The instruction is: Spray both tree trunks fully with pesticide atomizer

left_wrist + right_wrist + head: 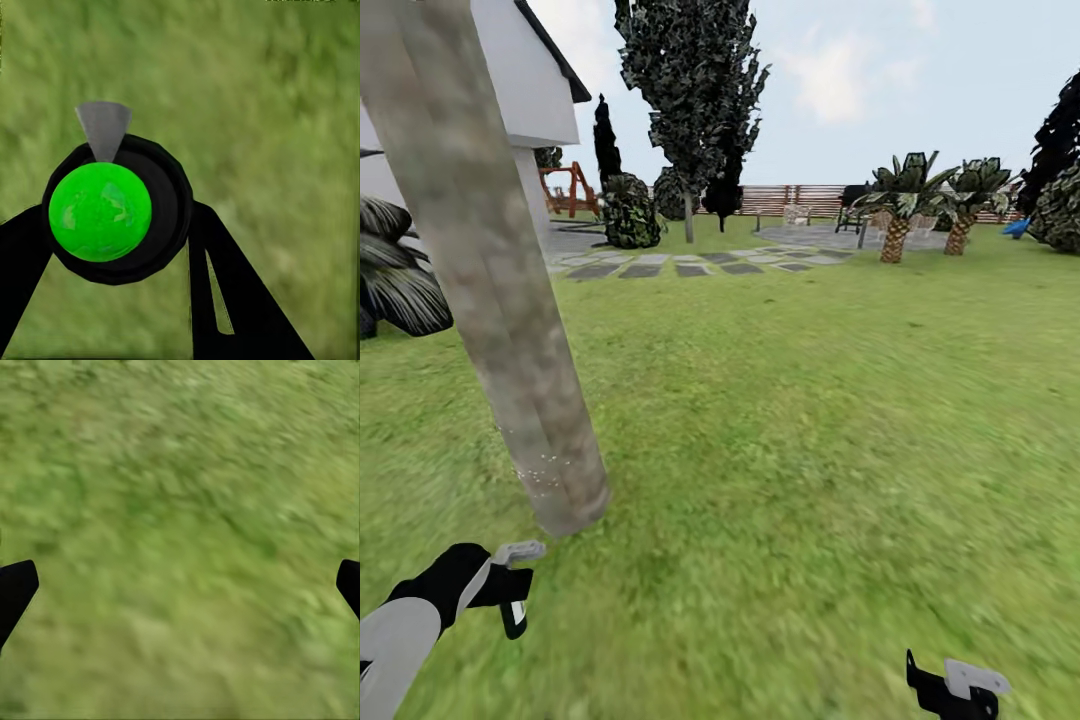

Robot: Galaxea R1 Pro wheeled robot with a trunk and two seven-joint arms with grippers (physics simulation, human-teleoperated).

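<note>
Item, left gripper [112,300]: its black fingers [247,300] are being held closed around the pesticide atomizer [112,210], seen end-on in the left wrist view as a dark round body with a bright green face and a grey nozzle. In the head view the atomizer [512,585] is being carried low at the lawn, just beside the foot of the nearest tree trunk [490,290].

Item, right gripper [180,585]: its fingertips [15,589] are being kept wide apart over bare grass, nothing held.

Step judged in hand: spraying of this trunk, fine pale specks being visible near its base. Next move judged to call for the nozzle being aimed squarely at the bark and worked upward.

Beyond: pale stone slabs [660,265], the white house [530,90], a second tall tree [690,90] and the slat fence [800,198] are being shown well apart.
</note>
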